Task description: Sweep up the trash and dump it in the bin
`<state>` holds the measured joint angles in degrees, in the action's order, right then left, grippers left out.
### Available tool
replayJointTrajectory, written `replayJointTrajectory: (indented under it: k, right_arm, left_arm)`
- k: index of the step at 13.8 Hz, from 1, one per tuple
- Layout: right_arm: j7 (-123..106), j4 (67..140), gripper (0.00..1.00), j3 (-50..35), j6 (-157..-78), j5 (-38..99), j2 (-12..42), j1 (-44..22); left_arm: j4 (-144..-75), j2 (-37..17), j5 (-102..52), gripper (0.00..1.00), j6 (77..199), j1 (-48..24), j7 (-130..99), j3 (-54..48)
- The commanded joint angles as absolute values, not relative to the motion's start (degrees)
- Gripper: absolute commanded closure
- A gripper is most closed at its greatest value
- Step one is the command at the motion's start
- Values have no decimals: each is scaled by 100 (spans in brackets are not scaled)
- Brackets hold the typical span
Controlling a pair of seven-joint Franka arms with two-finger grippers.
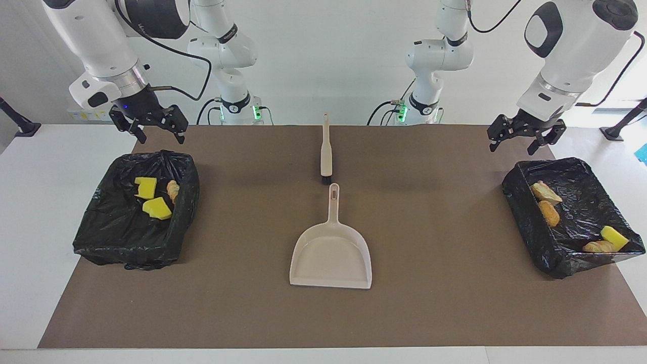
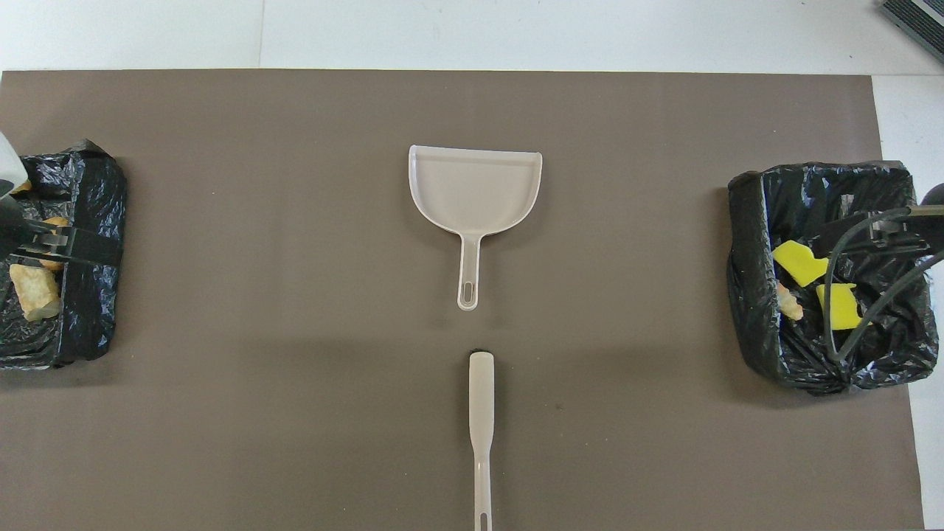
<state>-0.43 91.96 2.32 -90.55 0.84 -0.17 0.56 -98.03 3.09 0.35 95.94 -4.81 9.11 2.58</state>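
The trash lies in two black-bagged bins. The bin (image 1: 126,252) at the right arm's end holds two yellow sponge chunks (image 1: 146,187) and a bread piece (image 1: 173,190). The bin (image 1: 521,225) at the left arm's end holds three bread pieces (image 1: 549,213) and a yellow sponge chunk (image 1: 614,237). My right gripper (image 1: 149,126) is open and empty, raised over its bin. My left gripper (image 1: 520,137) is open and empty, raised over the other bin's edge nearest the dustpan. The sponge chunks (image 2: 798,262) also show in the overhead view.
A beige dustpan (image 1: 331,254) lies empty at the mat's middle, handle toward the robots. A beige brush (image 1: 326,151) lies in line with it, nearer to the robots. Both also show in the overhead view, the dustpan (image 2: 474,188) and the brush (image 2: 481,413).
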Motion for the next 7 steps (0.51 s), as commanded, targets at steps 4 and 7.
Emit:
replayJointTrajectory:
  k: [4,7]
  right_arm:
    - [-97,9352,0,229,-9062,158,-158,79]
    - [-97,9352,0,220,-9062,158,-158,88]
  left_arm:
    - [-9669,528,0,0,9203,-466,1222,220]
    - [-9405,431,9,0,8825,-448,1160,220]
